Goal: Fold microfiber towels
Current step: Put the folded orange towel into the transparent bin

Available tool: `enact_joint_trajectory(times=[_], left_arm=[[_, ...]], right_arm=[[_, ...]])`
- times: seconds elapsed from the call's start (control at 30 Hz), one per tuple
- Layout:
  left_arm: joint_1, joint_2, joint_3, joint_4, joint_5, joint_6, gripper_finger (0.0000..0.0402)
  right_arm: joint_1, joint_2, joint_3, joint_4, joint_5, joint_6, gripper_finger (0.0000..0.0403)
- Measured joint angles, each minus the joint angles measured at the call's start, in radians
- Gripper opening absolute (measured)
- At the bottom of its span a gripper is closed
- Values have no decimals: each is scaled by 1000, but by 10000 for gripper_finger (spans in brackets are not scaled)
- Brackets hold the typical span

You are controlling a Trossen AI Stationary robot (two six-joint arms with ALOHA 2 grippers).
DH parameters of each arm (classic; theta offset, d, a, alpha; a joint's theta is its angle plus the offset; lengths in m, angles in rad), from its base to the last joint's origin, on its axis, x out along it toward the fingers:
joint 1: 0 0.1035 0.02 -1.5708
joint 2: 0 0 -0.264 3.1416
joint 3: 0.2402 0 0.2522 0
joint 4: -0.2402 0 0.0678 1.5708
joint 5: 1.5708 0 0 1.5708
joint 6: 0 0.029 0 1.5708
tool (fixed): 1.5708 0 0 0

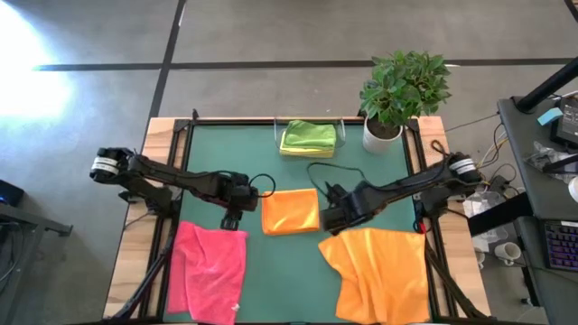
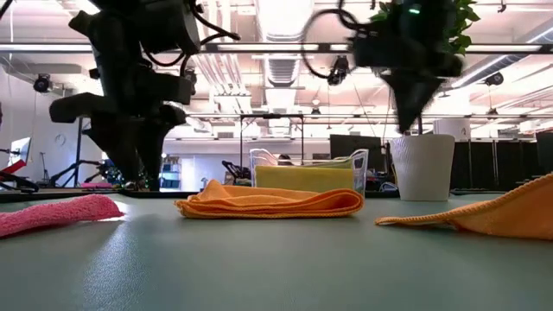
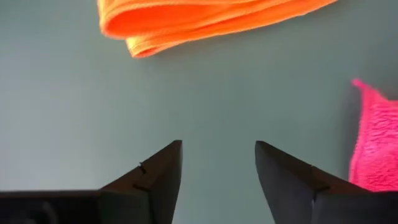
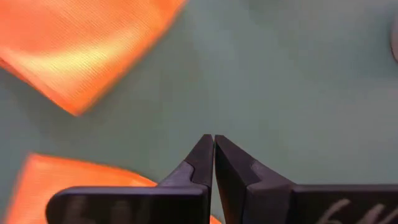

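A folded orange towel (image 1: 290, 210) is lying in the middle of the green mat (image 1: 271, 171) on the desk (image 1: 135, 244), and both grippers are hanging just beside it without holding anything. The left gripper (image 1: 231, 219) is hovering at the towel's left edge with its fingers (image 3: 163, 171) standing apart and only bare mat showing between them. The right gripper (image 1: 330, 219) is hovering at the towel's right edge with its fingers (image 4: 205, 160) pressed together. A pink towel (image 1: 212, 269) is lying crumpled at the near left, draping over the near edge of the desk. A second, unfolded orange towel (image 1: 379, 271) is lying spread at the near right. At the far side, a lime green towel (image 1: 309, 134) is sitting folded on top of a yellow one (image 1: 305, 151) inside a clear bin (image 2: 361, 166), just left of a potted plant (image 1: 397, 95).
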Motion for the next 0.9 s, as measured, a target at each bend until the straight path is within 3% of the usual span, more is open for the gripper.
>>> enact_joint_trajectory(times=[0.2, 0.53, 0.73, 0.9], left_arm=[[35, 0, 0, -55, -5, 0, 187], [151, 0, 3, -45, -4, 0, 177], [258, 0, 55, -46, 80, -14, 177], [340, 0, 99, -41, 183, -64, 177]], right_arm=[[14, -196, -228, 82, 1, 99, 8], [-19, -489, -586, 592, 0, 22, 8], [-78, -539, -697, 803, -58, 3, 15], [-150, -502, -712, 923, -173, -90, 51]])
